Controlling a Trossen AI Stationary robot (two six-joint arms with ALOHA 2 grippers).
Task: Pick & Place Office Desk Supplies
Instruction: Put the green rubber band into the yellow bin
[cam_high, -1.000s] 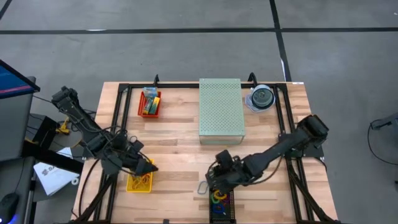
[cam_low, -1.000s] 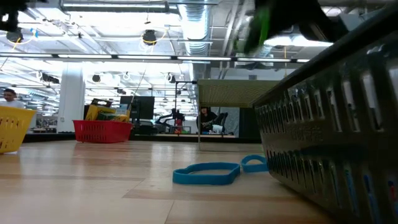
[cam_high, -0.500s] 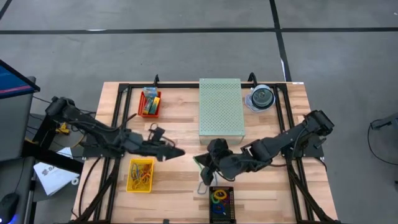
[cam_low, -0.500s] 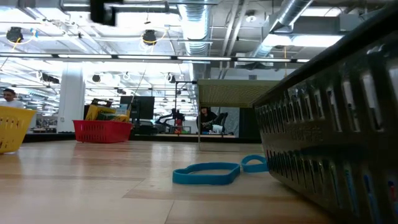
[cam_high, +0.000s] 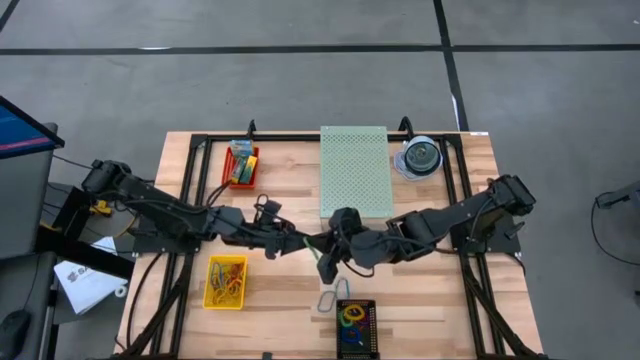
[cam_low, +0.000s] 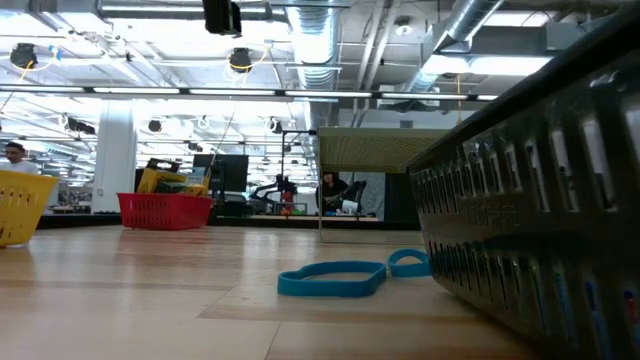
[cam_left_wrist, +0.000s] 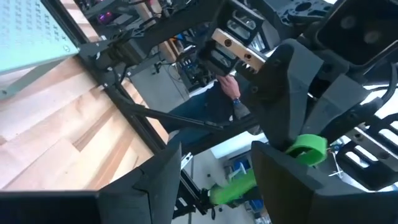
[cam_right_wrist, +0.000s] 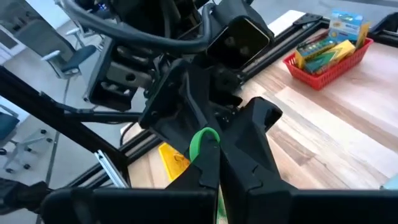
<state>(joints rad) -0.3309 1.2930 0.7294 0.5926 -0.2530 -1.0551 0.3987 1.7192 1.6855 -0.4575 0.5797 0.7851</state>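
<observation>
Green rubber band (cam_right_wrist: 200, 142) pinched in right gripper (cam_high: 325, 252) above mid-tabletop (cam_high: 290, 285), nose to nose with left gripper (cam_high: 300, 243), jaws parted. Likely a handover: best to close left jaws squarely on loop before releasing right, keeping both steady. Thin, bright, floppy loop.

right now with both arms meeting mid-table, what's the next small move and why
Probably close the left claw on the green rubber band. The right claw is shut on that band above the middle of the table, and the left claw is open close by, with part of the loop apparently between its fingers. It looks like a handover, so the right should let go only afterwards.
</observation>
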